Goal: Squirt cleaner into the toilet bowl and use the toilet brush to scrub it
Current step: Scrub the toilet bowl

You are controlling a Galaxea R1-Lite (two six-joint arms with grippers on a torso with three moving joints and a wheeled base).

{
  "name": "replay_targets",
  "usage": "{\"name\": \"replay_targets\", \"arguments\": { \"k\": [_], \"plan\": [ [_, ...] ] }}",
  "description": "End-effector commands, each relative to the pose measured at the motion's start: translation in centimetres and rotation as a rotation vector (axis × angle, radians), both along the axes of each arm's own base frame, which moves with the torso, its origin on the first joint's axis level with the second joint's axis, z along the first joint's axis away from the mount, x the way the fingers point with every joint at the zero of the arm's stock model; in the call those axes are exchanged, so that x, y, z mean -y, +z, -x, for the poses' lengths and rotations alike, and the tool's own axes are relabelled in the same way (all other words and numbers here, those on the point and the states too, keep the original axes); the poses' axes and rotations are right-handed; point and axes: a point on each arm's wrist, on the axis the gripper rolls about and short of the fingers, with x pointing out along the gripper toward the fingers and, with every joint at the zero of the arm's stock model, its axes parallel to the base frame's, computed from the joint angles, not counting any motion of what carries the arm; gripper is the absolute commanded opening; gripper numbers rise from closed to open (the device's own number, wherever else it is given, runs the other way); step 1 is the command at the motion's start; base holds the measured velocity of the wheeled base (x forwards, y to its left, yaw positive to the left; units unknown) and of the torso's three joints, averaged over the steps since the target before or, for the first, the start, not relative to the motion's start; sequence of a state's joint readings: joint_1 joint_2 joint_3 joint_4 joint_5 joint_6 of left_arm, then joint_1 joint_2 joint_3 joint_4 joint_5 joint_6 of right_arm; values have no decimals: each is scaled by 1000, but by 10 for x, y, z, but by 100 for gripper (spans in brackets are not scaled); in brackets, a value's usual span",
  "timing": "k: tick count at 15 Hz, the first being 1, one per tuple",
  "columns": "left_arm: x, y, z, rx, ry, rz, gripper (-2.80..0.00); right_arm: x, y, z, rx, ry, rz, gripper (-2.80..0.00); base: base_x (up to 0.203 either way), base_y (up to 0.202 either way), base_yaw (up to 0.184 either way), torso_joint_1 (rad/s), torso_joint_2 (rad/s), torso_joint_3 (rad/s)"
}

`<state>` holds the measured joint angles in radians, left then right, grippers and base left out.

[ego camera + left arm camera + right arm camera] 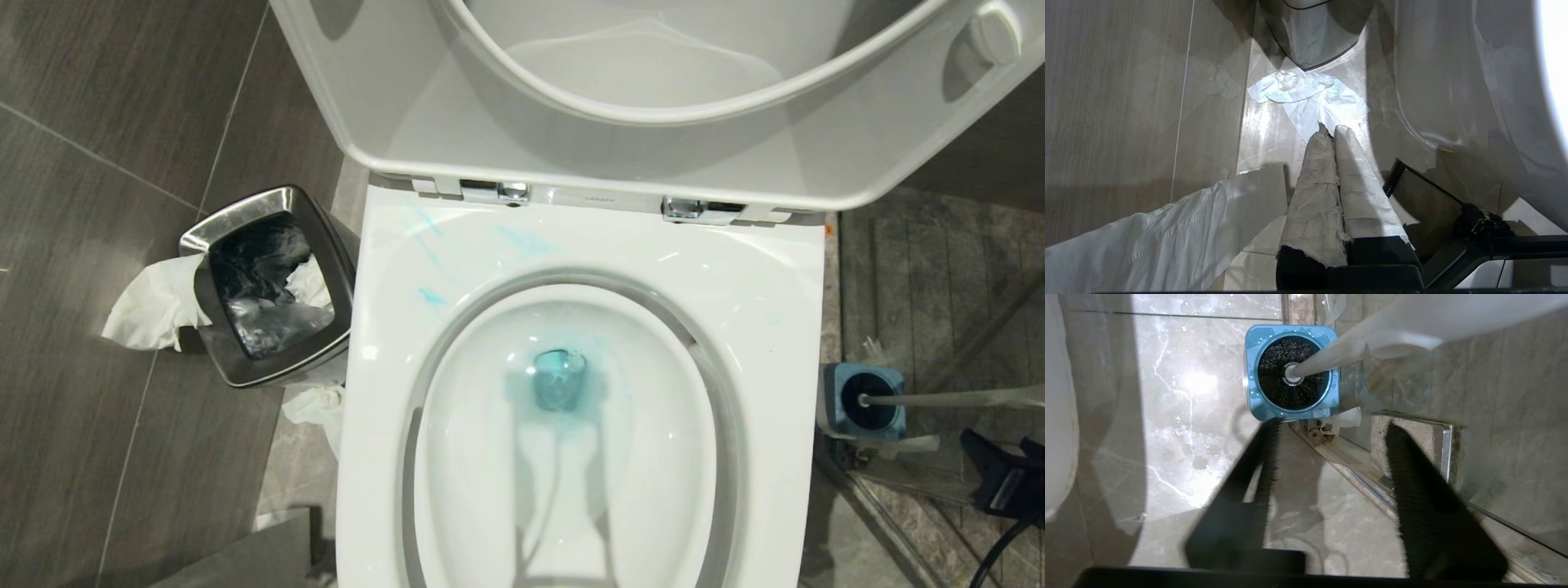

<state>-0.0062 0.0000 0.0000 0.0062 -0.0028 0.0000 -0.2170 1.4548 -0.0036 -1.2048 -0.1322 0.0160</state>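
1. Nearest the robot, the toilet bowl (pixel 767 327) fills the middle of the head view, its lid and seat raised at the far side. The cleaner (pixel 559 380) is already in it: the water at the drain is tinted turquoise, and pale blue smears lie on the far-left part of the rim. So the squirting looks done, while the basin walls show no sign that I can read of scrubbing.

2. The left gripper (pixel 1333 132) hangs low on the left side of the toilet, over the floor. Its two wrapped fingers (pixel 1316 179) are pressed together with nothing between them. Just beyond the tips a crumpled tissue (pixel 1306 98) lies on the tile, not touched. This arm looks idle.

3. The right gripper (pixel 1331 433) is on the right side of the toilet, above the floor. Its dark jaws stand well apart and hold nothing; only floor and a metal door track show between them.

4. Just beyond those jaws sits the toilet brush (pixel 1292 373), black bristle head down in the blue brush holder (pixel 1251 347), its pale handle leaning away to the right. The gripper is near it but apart.

5. What is left, by my reading: close on the handle, lift the brush out, carry it left over the rim and scrub the basin.

6. Farther off on the left, the steel waste bin (pixel 245 212) stands beside the toilet.
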Motion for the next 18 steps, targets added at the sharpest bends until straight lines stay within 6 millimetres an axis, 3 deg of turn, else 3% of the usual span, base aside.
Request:
{"name": "replay_targets", "arguments": {
  "k": [1,9,15,18],
  "plan": [
    [0,0,0,-1,0,0,-280,8,-1,-4,4,-6,-12,0,0,0,0,0,0,0],
    [0,0,0,-1,0,0,-280,20,3,-23,27,81,-13,0,0,0,0,0,0,0],
    [0,0,0,-1,0,0,-280,33,13,-53,50,108,77,0,0,0,0,0,0,0],
    [0,0,0,-1,0,0,-280,34,13,-56,49,111,95,0,0,0,0,0,0,0]
  ]
}}
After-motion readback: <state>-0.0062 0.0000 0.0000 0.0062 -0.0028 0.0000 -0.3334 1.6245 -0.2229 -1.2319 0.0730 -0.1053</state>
